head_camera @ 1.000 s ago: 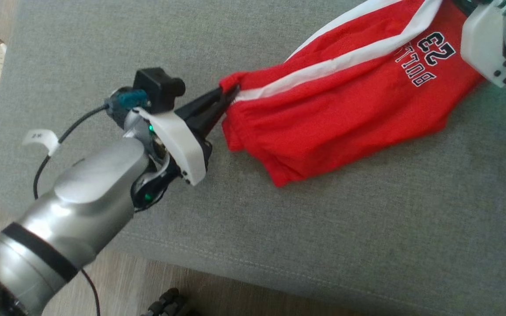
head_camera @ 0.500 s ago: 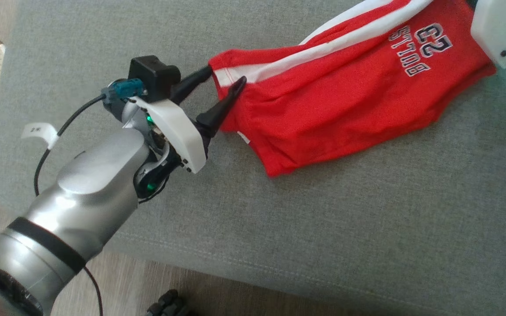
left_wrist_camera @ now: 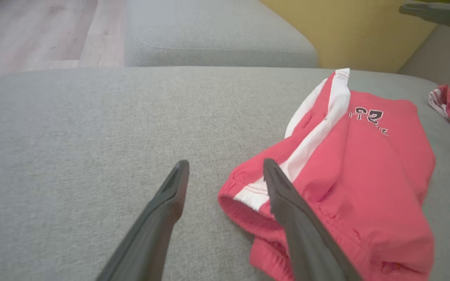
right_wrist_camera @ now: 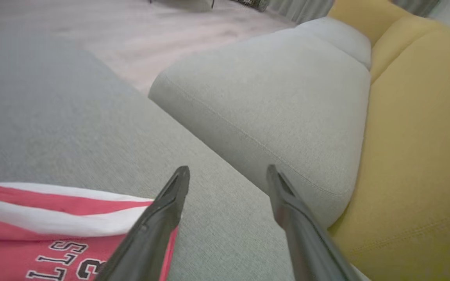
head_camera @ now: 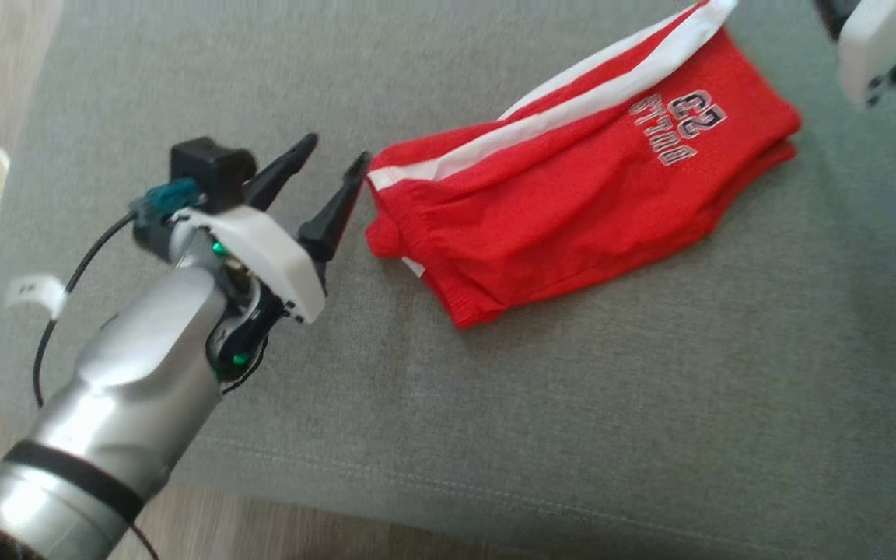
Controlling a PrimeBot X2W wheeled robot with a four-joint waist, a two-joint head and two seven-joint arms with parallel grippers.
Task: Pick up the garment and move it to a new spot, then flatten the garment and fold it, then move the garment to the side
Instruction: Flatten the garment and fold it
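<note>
Running nearest the robot, the front edge of the grey seat cushion (head_camera: 541, 404) is meeting the wooden floor (head_camera: 300, 537). A wide bare stretch of cushion is lying between that edge and the garment. The left gripper (head_camera: 337, 149) is hovering with jaws apart and clamping nothing, one fingertip just beside the waistband corner of the red shorts (head_camera: 572, 210). The shorts are lying slack toward the cushion's far right. A white label (head_camera: 28, 292) on the arm cable is showing too blurred to read. The stitched lettering (head_camera: 677, 128) is showing "23" and apparently "BULLS". The right gripper (right_wrist_camera: 228, 168) is standing spread and empty above the shorts' far end. Beyond it, a second grey cushion (right_wrist_camera: 279, 101) and a yellow backrest (right_wrist_camera: 424, 136) are closing that side.
</note>
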